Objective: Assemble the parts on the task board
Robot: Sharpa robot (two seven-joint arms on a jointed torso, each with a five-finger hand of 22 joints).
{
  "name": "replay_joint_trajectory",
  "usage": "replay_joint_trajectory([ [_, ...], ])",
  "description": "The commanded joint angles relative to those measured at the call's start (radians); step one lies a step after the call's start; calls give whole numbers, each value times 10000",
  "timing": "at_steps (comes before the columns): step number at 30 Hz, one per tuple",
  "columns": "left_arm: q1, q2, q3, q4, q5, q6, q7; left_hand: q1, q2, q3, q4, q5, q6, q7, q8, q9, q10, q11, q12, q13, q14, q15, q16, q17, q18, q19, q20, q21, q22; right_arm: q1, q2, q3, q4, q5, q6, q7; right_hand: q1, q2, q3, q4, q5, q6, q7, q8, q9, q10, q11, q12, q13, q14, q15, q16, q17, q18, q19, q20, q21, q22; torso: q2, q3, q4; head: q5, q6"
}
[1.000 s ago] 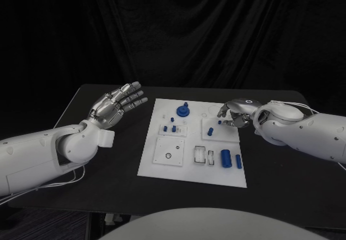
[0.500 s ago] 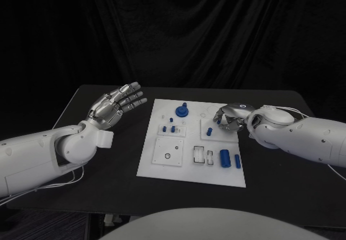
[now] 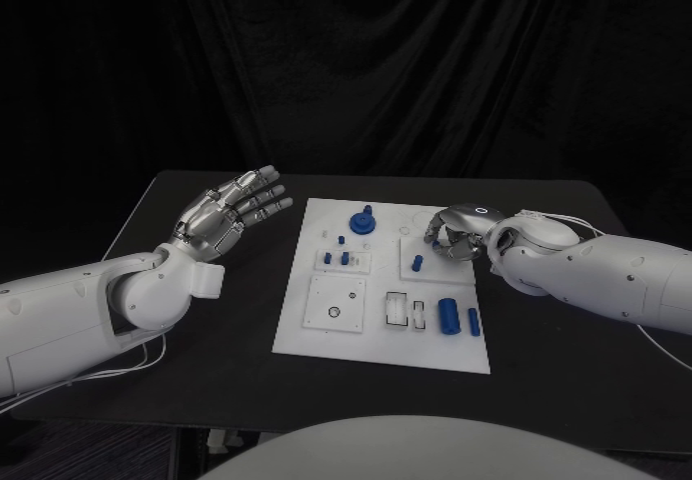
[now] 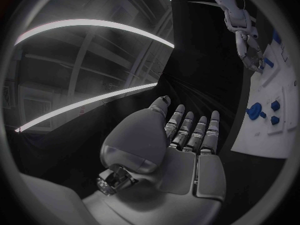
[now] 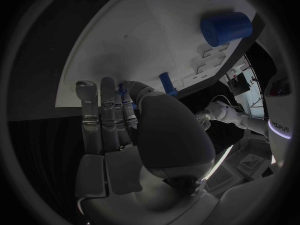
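The white task board [image 3: 378, 335] lies in the middle of the black table. On it I see a blue knob [image 3: 365, 221], three small blue pegs [image 3: 338, 258], an upright blue peg [image 3: 418, 264], a thick blue cylinder [image 3: 450, 316] and a slim blue peg [image 3: 475, 321]. My right hand [image 3: 453, 233] hovers over the board's far right part, fingers bent down beside the upright peg [image 5: 166, 80]. A speck of blue [image 5: 122, 88] shows between its thumb and fingertips [image 5: 106, 87]; whether it is pinched is unclear. My left hand [image 3: 231, 211] is raised left of the board, fingers straight, holding nothing.
The board [image 4: 275, 130] has a square recess plate [image 3: 339, 303] and slotted white inserts [image 3: 407, 310] near its front. Bare black table [image 3: 562, 350] lies on both sides of the board, and a dark curtain hangs behind it.
My right hand has slid a little left over the board, closer to the upright blue peg. The left hand has stayed where it was.
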Motion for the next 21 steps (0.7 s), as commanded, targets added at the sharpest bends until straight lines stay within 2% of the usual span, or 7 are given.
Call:
replay_joint_trajectory([
  [1, -22, 34, 9, -2, -27, 249, 44, -72, -43, 76, -20, 41, 19, 3, 47, -10, 85, -7, 63, 12, 73, -22, 59, 16, -175, 74, 33, 68, 14, -79, 9, -29, -62, 157, -210, 1, 57, 101, 45, -115, -18, 90, 0, 138, 165, 160, -45, 107, 68, 13, -76, -66, -14, -160, 8, -92, 97, 721, -2, 5, 12, -13, -2],
  [9, -45, 90, 10, -39, -27, 342, -60, -95, -24, 177, -73, 90, -40, 8, 43, -26, 54, -1, 53, 6, 90, 18, 97, 16, -219, 105, 32, 69, -4, -86, 19, -26, -54, 318, -304, -49, 8, 115, 105, -282, -6, 83, 21, 310, 414, 239, -95, 210, 153, 41, -120, -99, -27, -168, -13, -142, 225, 727, -13, -2, -18, 39, -2],
  [13, -56, 106, 10, -53, -27, 378, -126, -100, -26, 201, -90, 97, -62, 12, 40, -31, 35, -1, 37, 2, 88, 30, 99, 14, -230, 106, 32, 68, -16, -86, 18, -25, -29, 355, -428, -43, -80, 134, 103, -393, -88, 55, 38, 476, 661, 327, -144, 372, 268, 74, -154, -118, -31, -169, -40, -171, 307, 721, -12, -1, -31, 21, -2],
  [16, -62, 115, 10, -76, -27, 388, -166, -107, -25, 217, -97, 99, -70, 15, 39, -34, 22, -4, 28, 0, 87, 37, 102, 14, -238, 112, 32, 68, -17, -86, 8, -24, 6, 367, -576, -23, -108, 138, 88, -448, -136, 41, 40, 552, 774, 394, -175, 490, 345, 83, -174, -127, -33, -166, -56, -186, 329, 716, -9, 4, -15, -18, -2],
  [21, -70, 127, 10, -103, -27, 402, -242, -128, -22, 275, -127, 106, -112, 20, 34, -44, -19, -19, 4, -5, 88, 59, 119, 14, -262, 129, 31, 69, -26, -86, -35, -19, 82, 374, -827, 1, -195, 193, 51, -621, -231, -81, 42, 780, 1175, 456, -259, 1006, 708, 41, -229, -218, -56, -139, -203, -235, 241, 670, -17, -2, 5, -72, -2],
])
